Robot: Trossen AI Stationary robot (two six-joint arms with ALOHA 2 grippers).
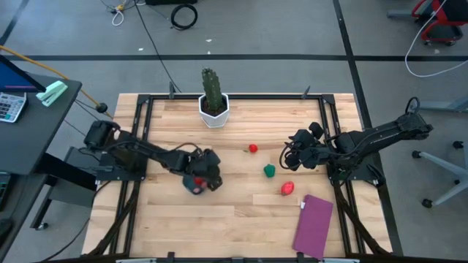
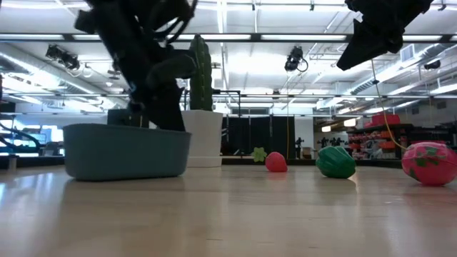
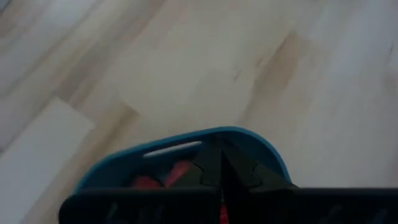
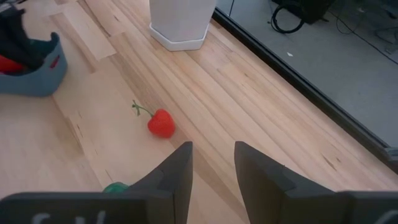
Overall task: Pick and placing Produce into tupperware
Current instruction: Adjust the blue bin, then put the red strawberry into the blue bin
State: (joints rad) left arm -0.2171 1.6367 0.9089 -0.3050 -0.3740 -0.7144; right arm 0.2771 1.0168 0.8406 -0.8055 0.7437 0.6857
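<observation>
My left gripper [image 1: 199,180] hangs directly over the small shallow teal-blue plastic tupperware [image 2: 127,150], which sits on the wooden slatted table [image 1: 241,212] left of centre, in front of the tall green cactus in a white hexagonal pot [image 1: 213,99]. Its fingers look pressed together above the container, where red produce pieces [image 3: 160,178] already lie inside.

My right gripper [image 4: 211,162] hovers above the table's right side with its fingers spread and holding nothing. Just ahead of it lies a small red cherry-like fruit with a green stem [image 4: 160,122]. A green ribbed vegetable [image 1: 269,170] sits nearer, close beside the gripper, and a pink-red strawberry-like piece [image 1: 287,188] lies just beyond that, near the flat purple rectangle [image 1: 314,225]. All three lie well apart from the tupperware.
</observation>
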